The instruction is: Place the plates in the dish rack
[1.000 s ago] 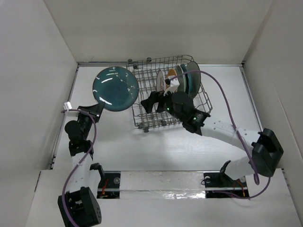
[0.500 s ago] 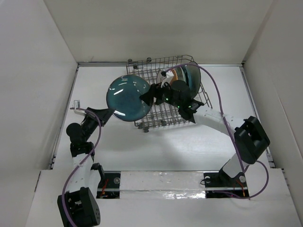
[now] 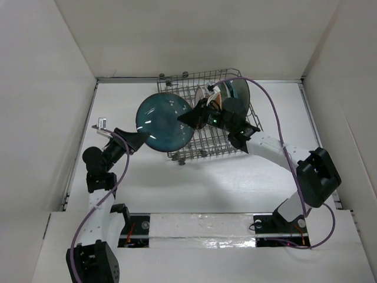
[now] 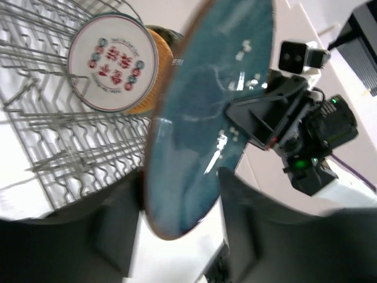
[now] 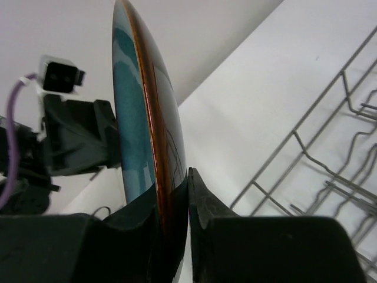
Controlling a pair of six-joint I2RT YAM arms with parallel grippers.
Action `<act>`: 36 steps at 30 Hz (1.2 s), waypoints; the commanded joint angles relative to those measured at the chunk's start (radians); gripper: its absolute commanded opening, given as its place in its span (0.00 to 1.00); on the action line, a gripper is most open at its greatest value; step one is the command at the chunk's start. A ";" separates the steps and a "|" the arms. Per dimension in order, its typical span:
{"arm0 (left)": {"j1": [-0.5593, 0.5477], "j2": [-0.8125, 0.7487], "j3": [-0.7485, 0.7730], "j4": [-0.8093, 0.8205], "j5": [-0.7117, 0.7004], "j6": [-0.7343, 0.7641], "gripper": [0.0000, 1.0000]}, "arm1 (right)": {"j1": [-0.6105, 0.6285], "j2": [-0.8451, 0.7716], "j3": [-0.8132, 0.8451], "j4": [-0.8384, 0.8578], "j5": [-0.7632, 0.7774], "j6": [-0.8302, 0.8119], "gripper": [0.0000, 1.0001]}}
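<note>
The left pincer (image 3: pixel 134 140) is releasing the near-left rim of the dark teal plate (image 3: pixel 165 122). The right pincer (image 3: pixel 189 118) is clenched on the opposite rim, so the plate hangs tilted between them at the left end of the dish rack (image 3: pixel 200 142). Just beyond the right pincer, a white patterned plate (image 4: pixel 112 62) stands upright among the rack's tines, with a tan-orange plate (image 4: pixel 164 53) directly behind it.

Top view is bright and even, white counter (image 3: pixel 235 183) nearly washed out, only soft shadows under the dish rack (image 3: pixel 200 144). Small glare spots on the dark teal plate (image 3: pixel 165 121). Wrist shots: left end effector (image 4: pixel 181 174) and right end effector (image 5: pixel 174 183) are dark, blurry up close.
</note>
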 commanded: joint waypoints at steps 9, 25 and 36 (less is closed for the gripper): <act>-0.183 -0.112 0.328 -0.494 -0.315 0.499 0.90 | -0.102 -0.166 0.032 -0.017 0.202 -0.019 0.00; -0.266 -0.211 0.345 -0.661 -0.480 0.659 0.51 | -0.055 0.093 0.340 -0.279 0.754 -0.275 0.00; -0.285 -0.222 0.351 -0.681 -0.489 0.664 0.14 | 0.004 0.323 0.613 -0.423 0.963 -0.404 0.00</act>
